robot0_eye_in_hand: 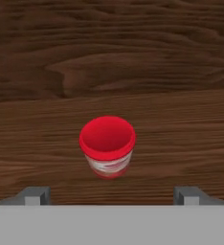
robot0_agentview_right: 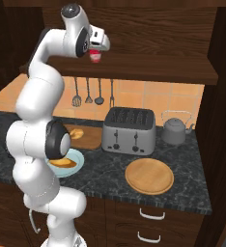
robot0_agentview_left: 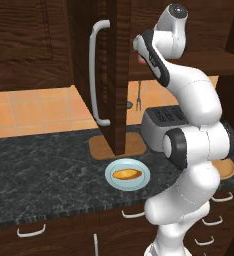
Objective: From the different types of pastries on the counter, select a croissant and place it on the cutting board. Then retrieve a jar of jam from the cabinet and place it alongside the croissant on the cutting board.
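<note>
Gripper (robot0_eye_in_hand: 112, 195) wide open w/ jam jar (robot0_eye_in_hand: 107, 146) beyond fingertips, cabinet door (robot0_agentview_left: 101, 75) ajar.

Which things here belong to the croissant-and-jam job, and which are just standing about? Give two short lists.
Belong to the job:
jar of jam on the shelf
open gripper, jar ahead beyond its fingertips
cabinet, door open
cutting board
croissant on the board

Just standing about:
toaster
kettle
round wooden dish
roll on blue plate

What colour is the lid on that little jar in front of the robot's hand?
Bright red; the jar of jam shows best in the hand view, standing on dark wood.
</note>
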You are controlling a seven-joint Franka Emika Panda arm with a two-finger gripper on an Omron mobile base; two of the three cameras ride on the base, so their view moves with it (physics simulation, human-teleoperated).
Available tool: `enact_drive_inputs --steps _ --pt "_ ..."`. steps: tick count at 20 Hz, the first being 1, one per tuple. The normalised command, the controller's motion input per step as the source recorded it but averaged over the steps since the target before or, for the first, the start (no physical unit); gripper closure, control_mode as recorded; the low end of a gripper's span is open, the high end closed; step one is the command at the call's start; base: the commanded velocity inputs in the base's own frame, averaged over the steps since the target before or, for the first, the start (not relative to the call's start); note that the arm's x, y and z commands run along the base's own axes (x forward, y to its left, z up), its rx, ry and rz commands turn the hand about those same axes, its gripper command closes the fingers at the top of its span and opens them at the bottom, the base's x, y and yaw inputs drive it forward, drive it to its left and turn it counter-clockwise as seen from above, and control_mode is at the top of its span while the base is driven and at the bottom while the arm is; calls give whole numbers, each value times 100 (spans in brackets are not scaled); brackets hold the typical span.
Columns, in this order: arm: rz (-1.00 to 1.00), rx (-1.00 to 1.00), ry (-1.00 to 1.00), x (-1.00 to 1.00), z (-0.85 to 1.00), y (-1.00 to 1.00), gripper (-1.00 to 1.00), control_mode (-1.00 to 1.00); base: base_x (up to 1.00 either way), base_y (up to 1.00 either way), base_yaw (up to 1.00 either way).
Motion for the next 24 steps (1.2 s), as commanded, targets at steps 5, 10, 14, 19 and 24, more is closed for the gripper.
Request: enact_drive_inputs --steps 5,10,14,19,24 --pt "0 0 -9 7 -43 0 -100 -100 0 0 0" --pt "0 -3 -13 0 -35 3 -100 -100 0 0 0" --pt "0 -3 -9 15 -23 6 -100 -100 0 0 0" --pt "0 0 0 40 0 0 -100 -100 0 0 0" --pt "0 0 1 50 8 0 -100 -100 0 0 0"
